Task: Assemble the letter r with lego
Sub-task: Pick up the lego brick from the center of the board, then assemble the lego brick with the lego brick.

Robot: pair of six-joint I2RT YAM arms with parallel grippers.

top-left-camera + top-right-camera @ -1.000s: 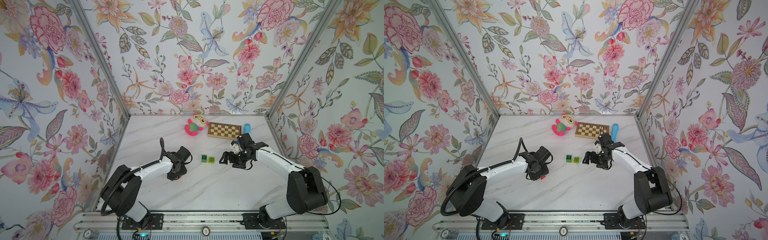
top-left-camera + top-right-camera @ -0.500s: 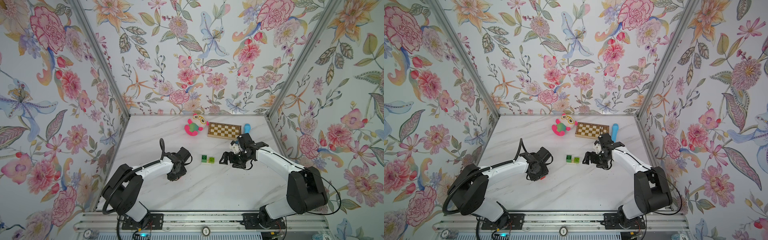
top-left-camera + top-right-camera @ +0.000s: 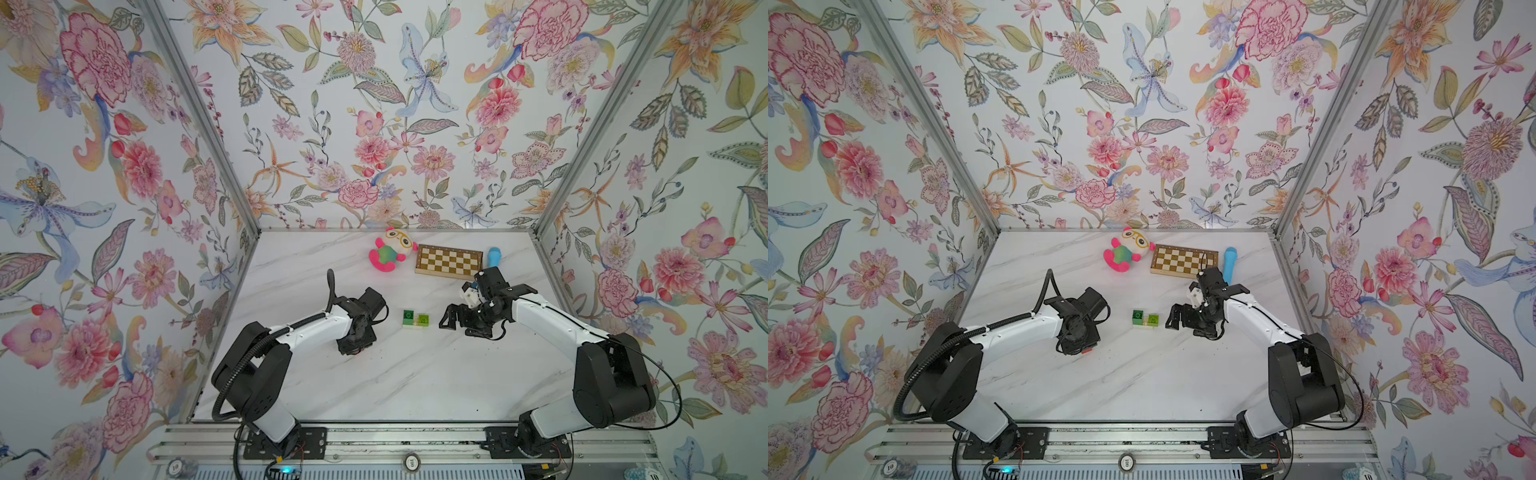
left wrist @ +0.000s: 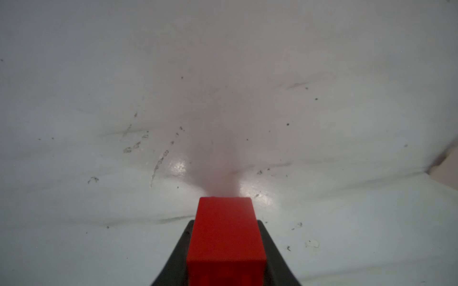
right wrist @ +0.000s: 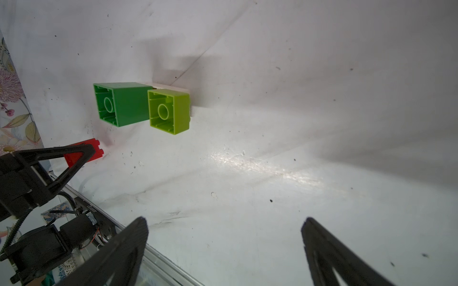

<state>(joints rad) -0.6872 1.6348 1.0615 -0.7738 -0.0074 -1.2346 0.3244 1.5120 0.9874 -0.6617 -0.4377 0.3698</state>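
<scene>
My left gripper (image 4: 225, 222) is shut on the red brick (image 4: 225, 235) low over the white table; the brick's studs (image 5: 99, 148) poke out past its fingers (image 5: 62, 158). In the top views the wrist hides most of that gripper (image 3: 353, 347); a sliver of red brick (image 3: 1086, 351) shows. Mid-table, the dark green brick (image 3: 409, 317) (image 5: 124, 104) and the lime brick (image 3: 423, 319) (image 5: 169, 111) sit side by side, hollow undersides showing, against the cream-white brick (image 5: 171, 87). My right gripper (image 3: 451, 318) (image 5: 225, 220) stands open and empty just right of them.
At the back of the table lie a pink plush toy (image 3: 390, 253), the chessboard (image 3: 449, 261) and a blue object (image 3: 493, 257). Floral walls close in three sides. A metal rail (image 3: 407, 436) runs along the front edge.
The left gripper's jaws have closed on the red brick. Both arms have stayed almost where they were, and the right gripper stays open.
</scene>
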